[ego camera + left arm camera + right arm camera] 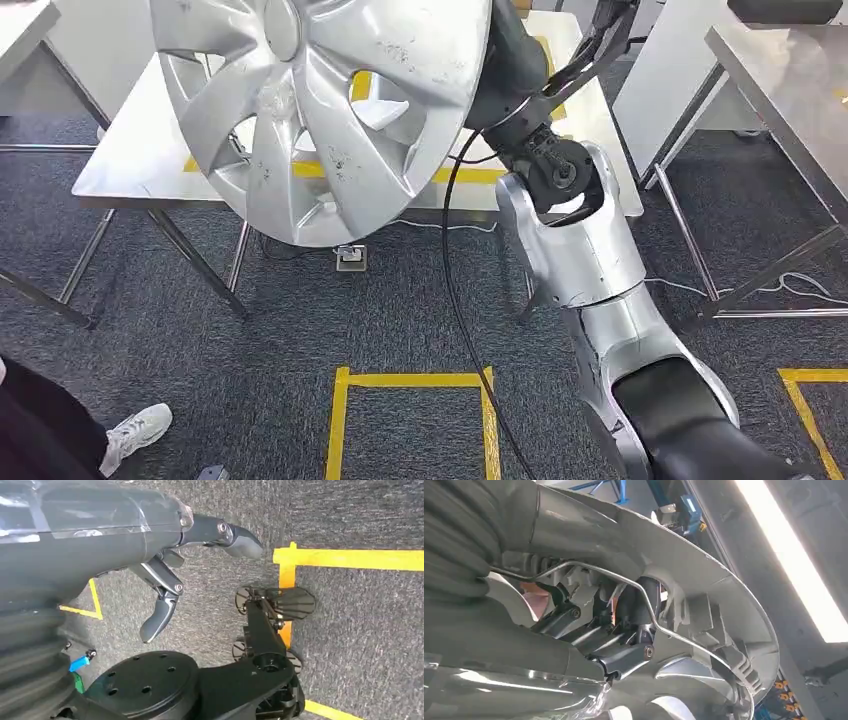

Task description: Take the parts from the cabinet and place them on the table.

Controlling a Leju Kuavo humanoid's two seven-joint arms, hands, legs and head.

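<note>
The right hand (624, 630) grips the wheel cover (330, 110) through its spokes, above the desk (140, 160); it looks light, stiff, scuffed and slippery. The left hand (170, 580) hangs empty, fingers apart.

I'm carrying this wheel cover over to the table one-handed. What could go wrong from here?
The wheel cover is large and held by the right robot hand alone, fingers hooked through its back; it might swing or slip. It also blocks much of the head view of the table, so placement could be misjudged. The left robot hand hangs free, giving no support.
</note>
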